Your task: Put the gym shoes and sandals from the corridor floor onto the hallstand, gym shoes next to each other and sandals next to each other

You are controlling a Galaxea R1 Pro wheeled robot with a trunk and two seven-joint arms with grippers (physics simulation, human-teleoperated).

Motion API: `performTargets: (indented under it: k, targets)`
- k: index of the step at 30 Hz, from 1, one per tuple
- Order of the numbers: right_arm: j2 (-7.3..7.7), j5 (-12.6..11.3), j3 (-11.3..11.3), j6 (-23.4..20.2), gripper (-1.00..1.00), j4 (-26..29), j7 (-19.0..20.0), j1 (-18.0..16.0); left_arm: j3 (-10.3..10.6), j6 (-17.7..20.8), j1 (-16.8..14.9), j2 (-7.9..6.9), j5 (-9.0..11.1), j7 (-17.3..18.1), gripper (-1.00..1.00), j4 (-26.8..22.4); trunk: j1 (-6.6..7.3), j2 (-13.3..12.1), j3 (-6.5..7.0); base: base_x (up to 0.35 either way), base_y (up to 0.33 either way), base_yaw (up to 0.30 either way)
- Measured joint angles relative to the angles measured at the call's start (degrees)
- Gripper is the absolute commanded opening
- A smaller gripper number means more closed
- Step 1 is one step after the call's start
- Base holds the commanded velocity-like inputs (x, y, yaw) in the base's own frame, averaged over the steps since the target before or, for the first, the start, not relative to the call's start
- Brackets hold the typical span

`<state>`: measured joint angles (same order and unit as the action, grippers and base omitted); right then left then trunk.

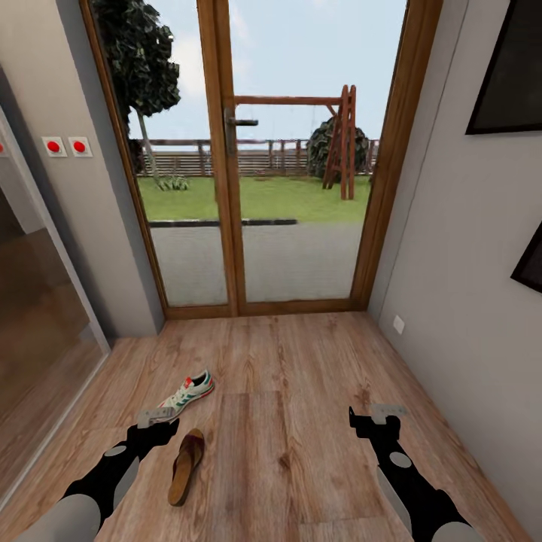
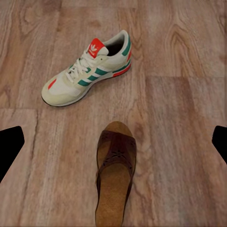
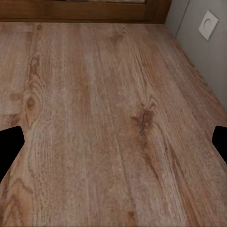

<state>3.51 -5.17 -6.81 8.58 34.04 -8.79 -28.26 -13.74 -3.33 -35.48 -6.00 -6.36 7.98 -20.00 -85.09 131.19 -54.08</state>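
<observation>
One gym shoe (image 1: 188, 393) and one sandal (image 1: 186, 467) lie on the corridor floor (image 1: 301, 391) just beside the left gripper (image 1: 156, 420), its jaws apparently spread, the sandal's long axis running away from it; the right gripper (image 1: 379, 418), seemingly spread too, is well apart.

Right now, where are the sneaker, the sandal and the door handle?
sneaker (image 2: 87, 75): left wrist view, on the laces and green stripes.
sandal (image 2: 115, 177): left wrist view, on the tan footbed.
door handle (image 1: 242, 122): head view, on the lever.
</observation>
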Motion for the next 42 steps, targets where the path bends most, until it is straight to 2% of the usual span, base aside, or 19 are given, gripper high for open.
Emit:
performTargets:
  k: [6, 17, 27, 42]
  targets:
    - [0.01, 0.0, 0.0, 0.0, 1.00, 0.0, 0.0, 0.0, 0.0, 0.0, -0.1, -0.12, 0.1, 0.3, 1.00, 0.0, 0.01, 0.0, 0.00, 0.056, 0.125, -0.012]
    - [0.00, 0.1, 0.0, 0.0, 1.00, 0.0, 0.0, 0.0, 0.0, -0.1, 0.0, 0.02, 0.1, 0.4, 1.00, -0.2, 0.00, 0.0, 0.00, 0.017, 0.044, -0.205]
    - [-0.04, 0.0, -0.1, 0.0, 1.00, 0.0, 0.0, 0.0, 0.0, -0.1, -0.1, 0.07, 0.0, 0.4, 1.00, -0.6, 0.00, 0.0, 0.00, 0.002, 0.005, -0.043]
    - [-0.05, 0.0, -0.1, 0.0, 1.00, 0.0, 0.0, 0.0, 0.0, 0.1, -0.2, 0.25, 0.0, 0.4, 1.00, -0.6, -3.29, 6.0, -2.69, 0.000, 0.000, -0.003]
